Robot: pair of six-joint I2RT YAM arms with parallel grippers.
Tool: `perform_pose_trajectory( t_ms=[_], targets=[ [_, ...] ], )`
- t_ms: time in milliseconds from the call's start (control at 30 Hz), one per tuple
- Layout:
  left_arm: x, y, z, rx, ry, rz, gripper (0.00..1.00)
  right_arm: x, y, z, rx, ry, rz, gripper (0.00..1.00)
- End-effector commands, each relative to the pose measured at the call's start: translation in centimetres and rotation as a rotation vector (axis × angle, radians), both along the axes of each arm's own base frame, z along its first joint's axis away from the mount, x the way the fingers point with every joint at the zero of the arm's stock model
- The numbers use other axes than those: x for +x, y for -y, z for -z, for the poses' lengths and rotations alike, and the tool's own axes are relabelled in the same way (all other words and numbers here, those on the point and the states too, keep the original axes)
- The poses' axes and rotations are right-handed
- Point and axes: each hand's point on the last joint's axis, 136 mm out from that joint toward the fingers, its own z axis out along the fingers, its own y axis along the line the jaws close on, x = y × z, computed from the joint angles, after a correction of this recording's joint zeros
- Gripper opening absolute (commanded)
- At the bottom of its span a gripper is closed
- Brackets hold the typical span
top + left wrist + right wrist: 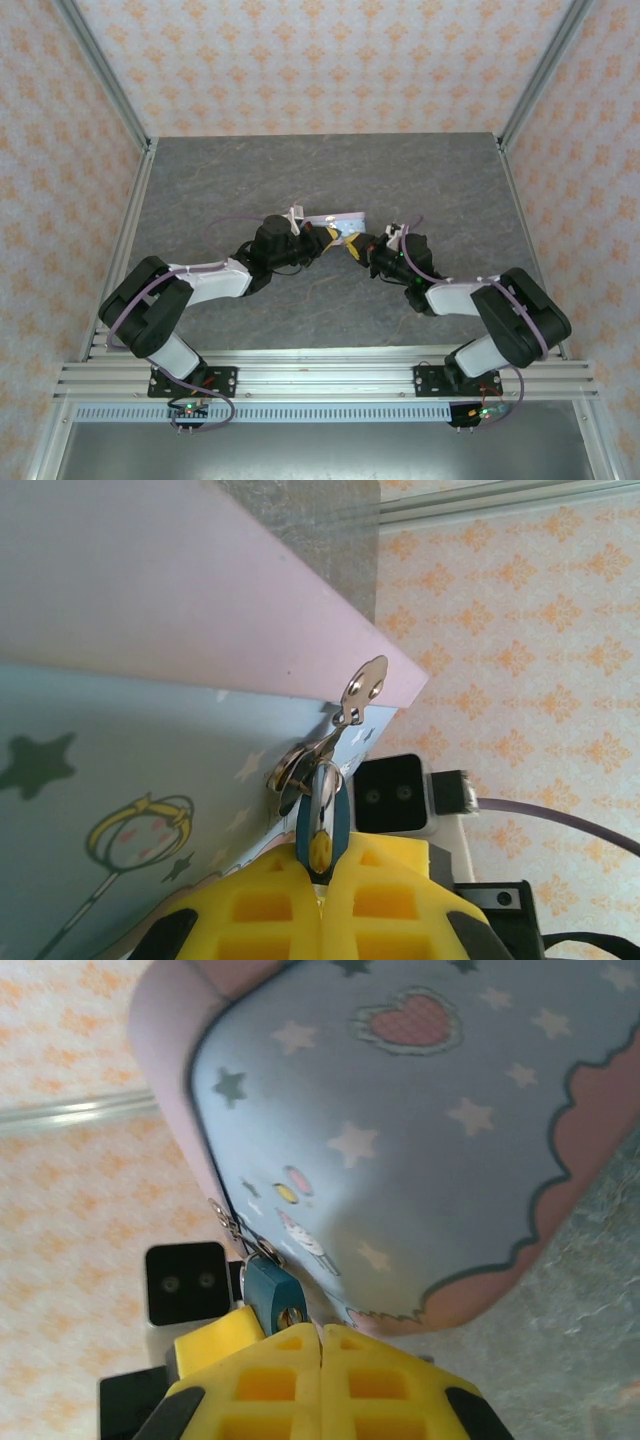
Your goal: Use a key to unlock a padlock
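Grey table, padlock hanging off tin, pinched between left jaws

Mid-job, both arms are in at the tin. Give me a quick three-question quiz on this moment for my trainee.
1. True or false: the left gripper and the right gripper rest at opposite edges of the grey stone-patterned table.
2. What colour is the body of the small metal padlock at the side of the pale-blue, pink-edged cartoon-printed tin? A red; B blue; C green.
3. In the left wrist view, are the left gripper's yellow fingers open or shut?

Key: 1 false, they meet at the tin mid-table. 2 B. 3 shut, with the padlock at their tips.
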Motion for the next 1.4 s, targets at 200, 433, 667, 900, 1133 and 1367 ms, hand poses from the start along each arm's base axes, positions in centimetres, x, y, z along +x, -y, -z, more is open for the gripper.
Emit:
perform_pose_trajectory(
  t_ms=[200, 433, 667, 900, 1133, 1367],
  targets=[
    [-1.8, 1.9, -3.5, -0.084, 0.071, 0.105, 0.0, -0.1, -0.2, -0.8, -0.274, 0.224, -0.089, 0.0],
    [-1.9, 1.9, -3.4, -0.081, 0.069, 0.103, 0.0, 0.2, -0.7, -0.8, -0.23, 0.22, -0.091, 0.0],
    [-1.9, 1.9, -3.4, -0.077, 0.071, 0.103, 0.0, 0.4, -1.0, -1.5, -0.134, 0.185, -0.069, 0.0],
    [-2.0, 2.0, -3.8, -0.087, 0.072, 0.103, 0.0, 1.1, -1.8, -3.3, 0.094, 0.098, -0.034, 0.0],
    [-2.5, 1.7, -4.0, -0.083, 0.077, 0.108, 0.0, 0.3, -1.3, -3.0, 0.032, 0.105, -0.043, 0.0],
    [-3.3, 1.1, -3.3, -0.07, 0.076, 0.136, 0.0, -1.2, -0.7, -1.7, -0.04, 0.103, -0.07, 0.0]
  ],
)
